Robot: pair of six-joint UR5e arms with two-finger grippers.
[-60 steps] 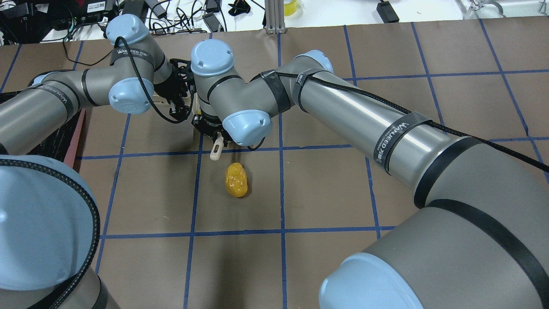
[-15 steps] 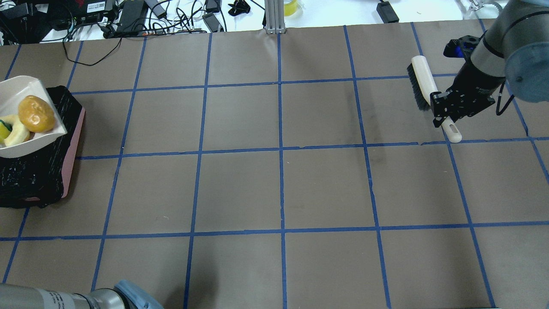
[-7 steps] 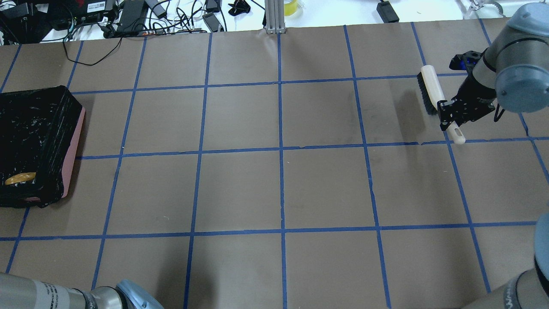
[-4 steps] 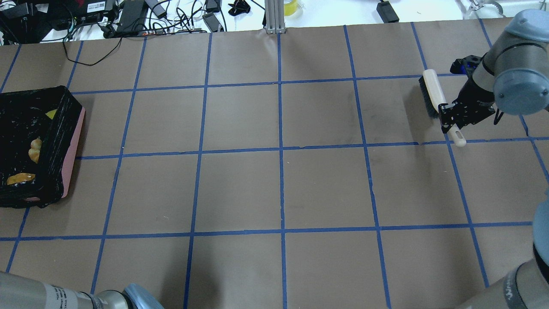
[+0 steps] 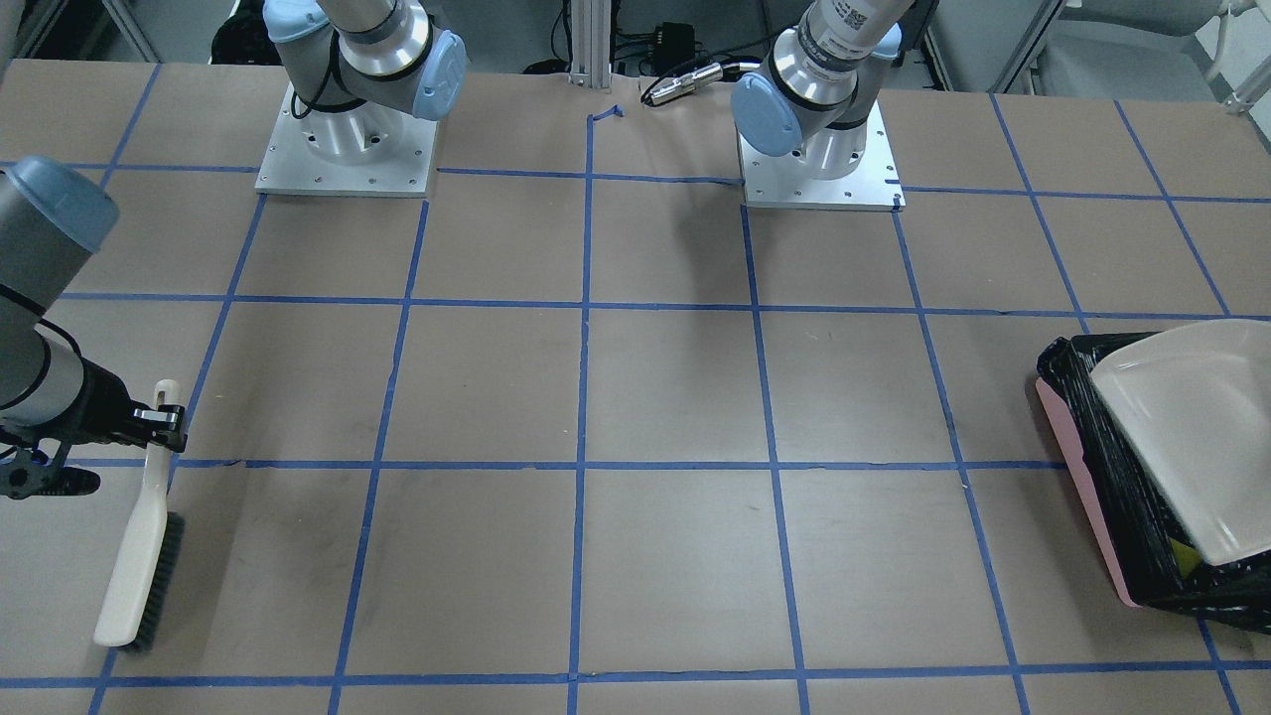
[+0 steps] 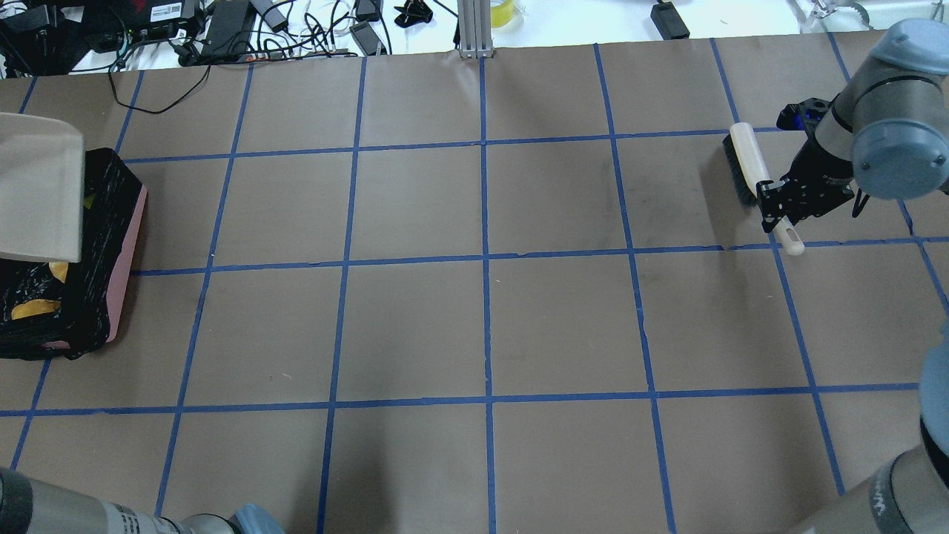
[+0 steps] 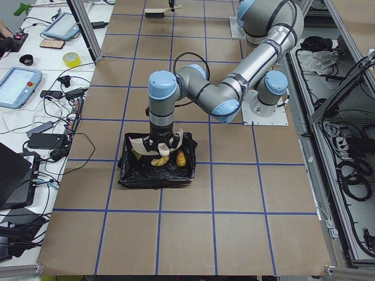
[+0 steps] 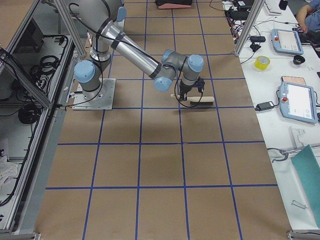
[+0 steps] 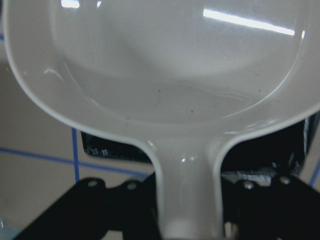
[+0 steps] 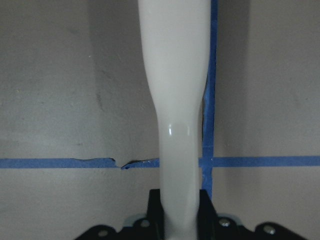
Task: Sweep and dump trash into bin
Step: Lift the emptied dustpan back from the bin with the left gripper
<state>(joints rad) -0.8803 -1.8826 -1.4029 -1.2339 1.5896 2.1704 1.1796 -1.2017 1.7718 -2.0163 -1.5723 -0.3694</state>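
Note:
The bin (image 6: 126,245), a pink box lined with a black bag, stands at the table's left end and shows in the front view (image 5: 1077,467). The orange-brown lump (image 7: 182,158) and the pale-yellow peel (image 7: 157,162) lie inside it; orange (image 6: 33,308) and yellow (image 6: 59,271) patches show from overhead. My left gripper (image 9: 187,210) is shut on the handle of the empty off-white dustpan (image 6: 37,185), held tilted over the bin (image 5: 1192,427). My right gripper (image 6: 778,208) is shut on the handle of the brush (image 6: 749,159) at the far right, bristles near the table (image 5: 139,566).
A white bench with cables and devices (image 6: 259,22) and an aluminium post (image 6: 474,26) lie beyond the table's far edge. The two arm bases (image 5: 348,149) (image 5: 819,159) stand at the robot's side. Blue tape lines grid the brown tabletop.
The dustpan carried the trash over the bin, tipped it in, left the overhead view, and now shows empty above the bin. The right gripper with the brush has sunk slightly.

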